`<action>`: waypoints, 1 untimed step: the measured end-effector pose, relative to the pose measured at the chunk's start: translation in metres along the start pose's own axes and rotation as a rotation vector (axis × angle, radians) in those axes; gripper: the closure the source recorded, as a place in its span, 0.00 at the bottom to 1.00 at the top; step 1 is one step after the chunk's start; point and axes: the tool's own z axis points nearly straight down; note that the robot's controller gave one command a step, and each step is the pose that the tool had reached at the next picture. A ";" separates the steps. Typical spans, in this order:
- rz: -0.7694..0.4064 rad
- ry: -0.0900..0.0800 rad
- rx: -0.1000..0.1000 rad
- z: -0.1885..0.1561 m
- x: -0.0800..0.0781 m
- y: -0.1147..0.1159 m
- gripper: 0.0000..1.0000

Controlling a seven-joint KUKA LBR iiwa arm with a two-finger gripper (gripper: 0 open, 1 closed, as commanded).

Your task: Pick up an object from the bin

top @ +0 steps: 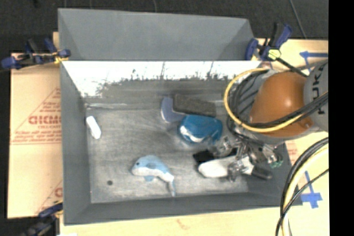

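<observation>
My gripper is low in the bin's right front part, under the arm's orange cover. Right against its left side lies a white oblong thing, with a small black piece just above it. Whether either is held I cannot tell. A round blue and white thing rests a little further back and to the left.
A dark grey block and a pale blue piece lie near the back wall. Toward the front middle lies a blue and white dolphin toy, and a small white cylinder is at the far left. The arm's cables loop over the right wall.
</observation>
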 end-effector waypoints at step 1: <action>0.003 0.006 -0.001 -0.059 -0.016 0.015 1.00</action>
